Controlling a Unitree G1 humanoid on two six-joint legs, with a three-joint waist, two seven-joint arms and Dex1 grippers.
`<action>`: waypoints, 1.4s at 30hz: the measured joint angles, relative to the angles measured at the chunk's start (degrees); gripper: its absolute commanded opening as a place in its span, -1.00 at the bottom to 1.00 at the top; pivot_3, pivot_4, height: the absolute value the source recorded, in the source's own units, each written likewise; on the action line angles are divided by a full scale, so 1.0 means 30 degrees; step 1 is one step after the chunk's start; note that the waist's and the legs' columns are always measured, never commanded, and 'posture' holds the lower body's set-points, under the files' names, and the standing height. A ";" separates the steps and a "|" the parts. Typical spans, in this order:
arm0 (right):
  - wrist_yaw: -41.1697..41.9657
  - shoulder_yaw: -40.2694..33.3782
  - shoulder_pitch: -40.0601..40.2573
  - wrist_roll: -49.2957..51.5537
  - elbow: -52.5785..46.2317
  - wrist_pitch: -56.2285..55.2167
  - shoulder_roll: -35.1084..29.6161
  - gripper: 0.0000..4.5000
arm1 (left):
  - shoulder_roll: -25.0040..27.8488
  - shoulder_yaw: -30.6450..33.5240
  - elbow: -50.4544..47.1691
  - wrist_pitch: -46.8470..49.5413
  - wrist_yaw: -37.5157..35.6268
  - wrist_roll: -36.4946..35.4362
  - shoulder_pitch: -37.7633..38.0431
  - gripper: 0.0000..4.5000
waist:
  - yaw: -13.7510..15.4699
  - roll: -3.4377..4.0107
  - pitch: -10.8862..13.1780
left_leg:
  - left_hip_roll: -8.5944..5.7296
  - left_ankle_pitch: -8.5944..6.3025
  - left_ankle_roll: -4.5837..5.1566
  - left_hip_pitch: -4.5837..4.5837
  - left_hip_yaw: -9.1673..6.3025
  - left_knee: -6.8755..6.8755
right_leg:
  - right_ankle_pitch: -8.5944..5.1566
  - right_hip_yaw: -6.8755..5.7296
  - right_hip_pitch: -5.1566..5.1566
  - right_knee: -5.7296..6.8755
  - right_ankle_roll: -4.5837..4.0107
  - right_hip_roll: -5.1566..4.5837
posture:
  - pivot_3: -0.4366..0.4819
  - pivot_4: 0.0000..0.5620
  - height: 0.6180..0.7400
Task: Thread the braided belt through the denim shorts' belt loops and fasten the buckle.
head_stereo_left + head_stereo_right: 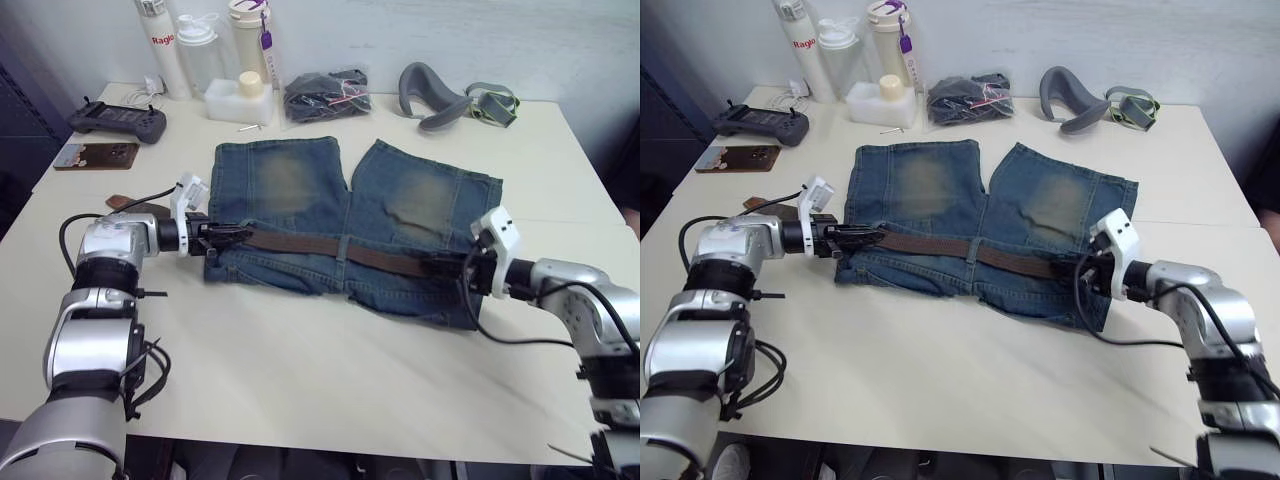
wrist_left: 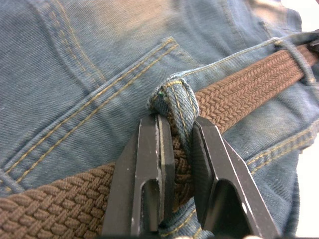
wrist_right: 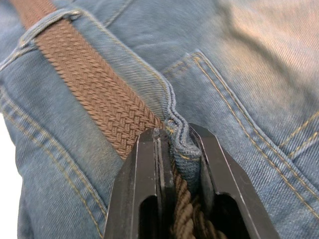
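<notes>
I see the denim shorts (image 1: 350, 225) lying flat in the middle of the tabletop (image 1: 330, 370), legs pointing toward the top of the frame, waistband toward the bottom. The braided belt (image 1: 330, 248) runs along the waistband from centre left to centre right, passing under the belt loops (image 2: 175, 97); its tan leather end (image 1: 125, 203) lies on the tabletop at the left, beside my left arm.

My left gripper (image 1: 228, 238) sits at the left end of the waistband, jaws narrowed on the braided belt just where it comes out of a loop, pinching strap and denim together. My right gripper (image 1: 452, 266) is at the right end of the waistband, jaws likewise nearly closed, holding the belt together with a fold of the denim edge.

Along the top of the frame stand bottles (image 1: 205, 45), a dark bundle in a clear bag (image 1: 325, 97) and a grey curved strap (image 1: 432, 92); a black controller (image 1: 118, 121) lies upper left.
</notes>
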 measured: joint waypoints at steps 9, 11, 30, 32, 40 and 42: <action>-0.0911 -0.2265 0.8242 -0.4972 -0.6538 -1.2716 0.0762 -0.91 | 0.0791 -0.0016 -1.0631 -0.7679 -0.0275 -0.0198 0.7316 -0.90 | 0.0170 -0.0001 -0.0005 | 0.0142 -0.0087 0.0009 0.0031 0.0012 0.0103 | 0.0001 0.0026 0.0073 -0.0022 0.0000 0.0044 | -0.05 -0.47 1.00; -0.0783 -0.2489 1.0771 -0.6039 -0.7123 -1.5566 0.1130 -0.91 | 0.0980 0.0155 -1.1143 -1.1534 0.1024 0.0962 0.8004 -0.90 | 0.0242 -0.0003 -0.0005 | 0.0140 -0.0097 0.0021 0.0056 0.0025 0.0108 | 0.0000 0.0039 0.0101 -0.0137 0.0000 0.0042 | -0.05 -0.47 1.00; -0.5613 -0.5179 1.9512 -1.3591 -0.1349 -3.4501 0.2039 0.94 | 0.4060 0.1034 -1.1218 -3.0013 0.5234 -0.0859 1.8094 0.97 | -0.0013 -0.0021 -0.0052 | 0.0490 -0.0634 -0.0027 0.1105 0.0445 -0.0068 | -0.0092 0.0099 0.1095 -0.0536 -0.0172 0.0085 | -0.05 -0.47 1.00; -0.5954 -0.5785 1.9622 -1.2969 -0.0111 -3.4936 0.1019 0.94 | 0.4322 0.1353 -1.0948 -2.9270 0.5382 -0.1389 1.7909 0.97 | -0.0021 -0.0022 -0.0051 | 0.0489 -0.0634 -0.0027 0.1131 0.0464 -0.0066 | -0.0092 0.0116 0.1109 -0.0533 -0.0172 0.0087 | -0.05 -0.47 1.00; -0.6429 -0.8055 1.8567 -0.9708 0.6137 -3.5551 -0.3209 0.94 | 0.5860 0.4811 -0.5690 -2.3345 0.8848 -0.1277 1.3181 0.97 | -0.0162 -0.0042 -0.0028 | 0.0549 -0.0683 -0.0040 0.1348 0.0494 -0.0085 | -0.0115 0.0143 0.1305 -0.0582 -0.0212 0.0136 | -0.05 -0.47 1.00; -0.6562 -0.7952 1.7235 -0.9480 0.6692 -3.4907 -0.3231 0.94 | 0.5354 0.4774 -0.5224 -2.2169 0.9634 -0.0875 1.2435 0.97 | -0.0223 -0.0033 -0.0022 | 0.0551 -0.0683 -0.0040 0.1343 0.0492 -0.0082 | -0.0111 0.0157 0.1298 -0.0578 -0.0203 0.0138 | -0.05 -0.47 1.00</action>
